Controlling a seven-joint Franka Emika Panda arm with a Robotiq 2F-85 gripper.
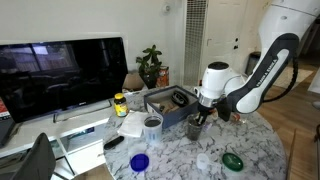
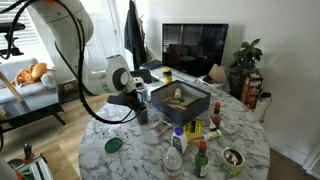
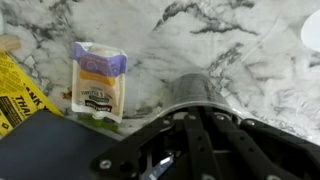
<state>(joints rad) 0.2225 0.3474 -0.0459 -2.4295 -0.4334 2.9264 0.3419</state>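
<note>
So from where I'm standing, the arm's gripper (image 1: 200, 117) is down low over the marble table (image 1: 255, 140). It's just beside the dark box (image 2: 190, 112), at the end of the box facing away from the TV (image 1: 60, 70).

Right at the fingertips there's a small see-through greyish plastic cup (image 3: 190, 90), also just off that end of the box. Honestly I can't tell whether the fingers are clamped on the cup or just sitting loose at its rim, because the gripper body hides the tips in the wrist view. The cup's base is touching the marble.

A cheese packet (image 3: 100, 80) lies flat on the table near the box, a little way from the cup. A yellow bag (image 3: 14, 98) is just beyond the packet, right up beside the box. A green lid (image 1: 232, 160) sits well apart from the box, out toward the table edge. A bunch of bottles (image 2: 178, 145) stands near the box's long side.
</note>
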